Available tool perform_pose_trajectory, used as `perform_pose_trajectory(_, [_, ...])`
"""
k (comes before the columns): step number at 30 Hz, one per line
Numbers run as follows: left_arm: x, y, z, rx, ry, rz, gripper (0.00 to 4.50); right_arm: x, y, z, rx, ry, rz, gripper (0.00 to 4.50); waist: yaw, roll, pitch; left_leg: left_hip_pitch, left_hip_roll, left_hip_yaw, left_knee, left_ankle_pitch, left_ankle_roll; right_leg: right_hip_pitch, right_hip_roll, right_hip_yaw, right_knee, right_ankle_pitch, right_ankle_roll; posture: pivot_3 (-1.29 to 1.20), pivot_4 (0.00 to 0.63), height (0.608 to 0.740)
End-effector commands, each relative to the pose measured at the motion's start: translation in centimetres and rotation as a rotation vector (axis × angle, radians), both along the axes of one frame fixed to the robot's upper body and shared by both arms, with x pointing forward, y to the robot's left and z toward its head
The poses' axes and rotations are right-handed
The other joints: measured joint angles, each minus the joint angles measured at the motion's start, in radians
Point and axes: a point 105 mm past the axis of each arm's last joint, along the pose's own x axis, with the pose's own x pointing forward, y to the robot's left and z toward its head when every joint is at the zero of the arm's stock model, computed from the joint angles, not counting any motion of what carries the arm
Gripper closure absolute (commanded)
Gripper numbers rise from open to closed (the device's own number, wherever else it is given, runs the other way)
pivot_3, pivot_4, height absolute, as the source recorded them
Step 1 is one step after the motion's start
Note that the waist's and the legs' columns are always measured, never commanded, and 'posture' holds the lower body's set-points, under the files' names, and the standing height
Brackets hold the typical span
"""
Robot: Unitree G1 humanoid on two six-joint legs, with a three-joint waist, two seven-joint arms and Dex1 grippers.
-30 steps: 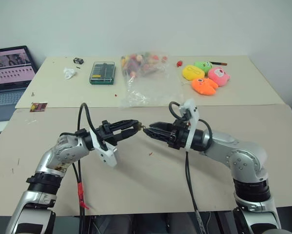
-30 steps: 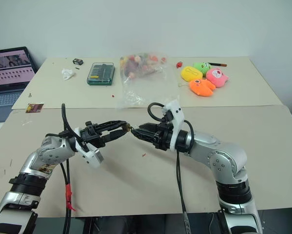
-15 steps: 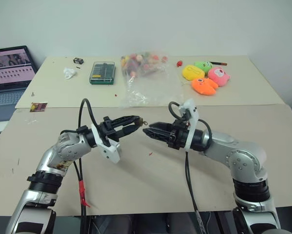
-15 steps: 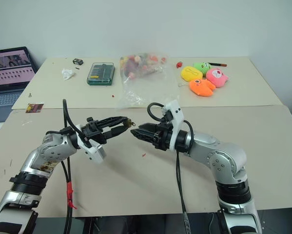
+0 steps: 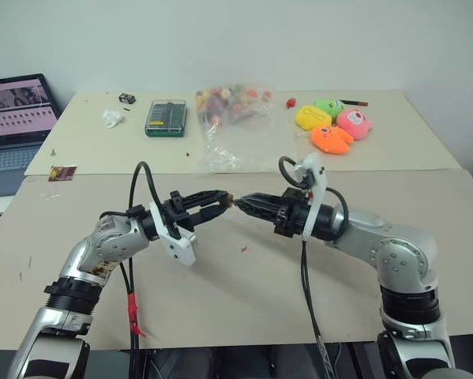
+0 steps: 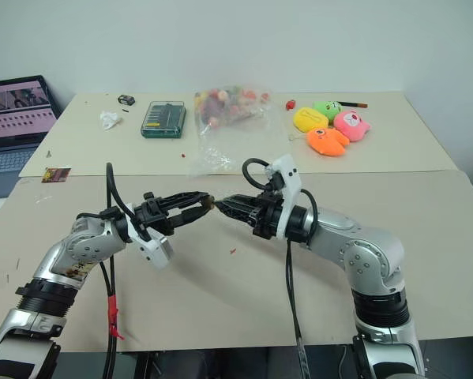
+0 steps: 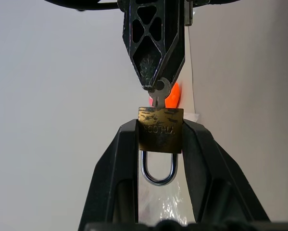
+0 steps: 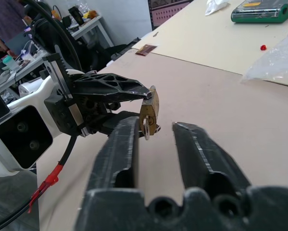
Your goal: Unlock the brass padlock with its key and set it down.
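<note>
left gripper (image 7: 160, 137) clamps brass padlock (image 7: 160, 130) above table (image 5: 260, 292), shackle toward its wrist | key (image 7: 159, 94) in keyhole | right gripper (image 8: 156, 130) fingers slightly apart astride key, grip unclear | behind: plastic bag (image 5: 234, 130), green case (image 5: 166, 118), plush toys (image 5: 331, 125), laptop (image 5: 11, 130) | between arms padlock with key

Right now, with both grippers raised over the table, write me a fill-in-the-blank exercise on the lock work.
1. The left gripper clamps the ___ between its fingers.
2. The ___ sits in its keyhole, at the tip of the right gripper.
3. Its shackle is ___.
Missing words: brass padlock; key; closed.
</note>
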Motion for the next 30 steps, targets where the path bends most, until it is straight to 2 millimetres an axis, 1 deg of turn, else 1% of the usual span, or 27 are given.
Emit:
perform_pose_trajectory(1, [-0.4, -0.1, 1.3, -0.029, -0.044, -0.011, 3.7, -0.6, 0.2, 1.4, 0.012, -0.053, 0.023, 4.46, 0.0, 0.0, 0.0, 0.0, 0.0, 0.0, 0.0, 0.0, 0.0, 0.0, 0.0, 0.0, 0.0, 0.0, 0.0, 0.0, 0.15, 0.74])
perform_pose_trajectory(9, [-0.4, 0.0, 1.2, -0.034, -0.048, -0.01, 3.7, -0.7, 0.4, 1.1, 0.006, -0.047, 0.025, 4.49, 0.0, 0.0, 0.0, 0.0, 0.0, 0.0, 0.0, 0.0, 0.0, 0.0, 0.0, 0.0, 0.0, 0.0, 0.0, 0.0, 0.15, 0.74])
perform_pose_trajectory(11, [-0.5, 0.0, 1.4, -0.029, -0.072, -0.011, 3.7, -0.7, 0.4, 1.0, 0.011, -0.036, 0.021, 4.49, 0.0, 0.0, 0.0, 0.0, 0.0, 0.0, 0.0, 0.0, 0.0, 0.0, 0.0, 0.0, 0.0, 0.0, 0.0, 0.0, 0.15, 0.74])
perform_pose_trajectory(14, [-0.7, -0.2, 2.2, -0.02, -0.165, -0.017, 3.7, -0.5, 0.4, 0.6, 0.05, 0.036, 0.007, 4.49, 0.0, 0.0, 0.0, 0.0, 0.0, 0.0, 0.0, 0.0, 0.0, 0.0, 0.0, 0.0, 0.0, 0.0, 0.0, 0.0, 0.15, 0.74])
perform_pose_trajectory(17, [-0.9, -0.4, 3.3, -0.029, -0.284, -0.013, 3.7, 0.5, 0.2, 0.2, 0.124, 0.165, -0.054, 4.49, 0.0, 0.0, 0.0, 0.0, 0.0, 0.0, 0.0, 0.0, 0.0, 0.0, 0.0, 0.0, 0.0, 0.0, 0.0, 0.0, 0.15, 0.74])
perform_pose_trajectory(18, [-1.0, -0.4, 3.5, -0.028, -0.305, -0.009, 3.7, 1.1, 0.0, 0.4, 0.165, 0.194, -0.085, 4.49, 0.001, 0.0, 0.0, 0.0, 0.0, 0.0, 0.0, 0.0, 0.0, 0.0, 0.0, 0.0, 0.0, 0.0, 0.0, 0.0, 0.15, 0.74])
perform_pose_trajectory(20, [-1.1, -0.5, 3.7, -0.024, -0.336, -0.01, 3.7, 2.1, -0.6, 2.0, 0.326, 0.264, -0.116, 4.49, -0.001, 0.0, 0.0, 0.0, 0.0, 0.0, 0.0, 0.0, 0.0, 0.0, 0.0, 0.0, 0.0, 0.0, 0.0, 0.0, 0.15, 0.74])
perform_pose_trajectory(21, [-1.1, -0.5, 3.8, -0.025, -0.344, -0.011, 3.7, 2.5, -0.9, 2.4, 0.377, 0.298, -0.131, 4.49, 0.0, 0.0, 0.0, 0.0, 0.0, 0.0, -0.001, 0.0, 0.0, 0.0, 0.0, 0.0, 0.0, 0.0, 0.0, 0.0, 0.15, 0.74])
perform_pose_trajectory(23, [-1.2, -0.6, 3.9, -0.028, -0.349, -0.012, 3.7, 2.9, -1.3, 2.7, 0.421, 0.346, -0.147, 4.49, -0.001, 0.0, 0.0, 0.0, 0.0, 0.0, -0.001, 0.0, -0.001, -0.001, 0.0, 0.0, 0.001, 0.0, 0.0, 0.0, 0.15, 0.74])
perform_pose_trajectory(25, [-1.2, -0.7, 4.0, -0.029, -0.35, -0.011, 3.7, 2.9, -1.5, 2.8, 0.446, 0.397, -0.147, 4.49, -0.001, 0.0, 0.0, 0.0, 0.0, 0.0, -0.002, 0.0, 0.0, -0.001, 0.0, 0.0, 0.0, 0.0, 0.0, 0.0, 0.15, 0.74])
perform_pose_trajectory(27, [-1.2, -0.8, 4.1, -0.036, -0.345, -0.009, 3.7, 2.7, -1.5, 2.8, 0.432, 0.416, -0.145, 4.49, -0.001, 0.0, 0.0, 0.0, 0.0, 0.0, -0.002, 0.0, 0.0, -0.001, 0.0, 0.0, 0.001, 0.0, 0.0, 0.0, 0.15, 0.74])
perform_pose_trajectory(30, [-1.1, -1.0, 4.3, -0.048, -0.333, -0.002, 3.7, 2.2, -1.2, 2.6, 0.353, 0.378, -0.136, 4.49, -0.001, 0.0, 0.0, -0.001, 0.0, 0.0, -0.002, 0.0, 0.0, -0.001, 0.0, 0.0, 0.001, 0.0, 0.0, 0.0, 0.15, 0.74])
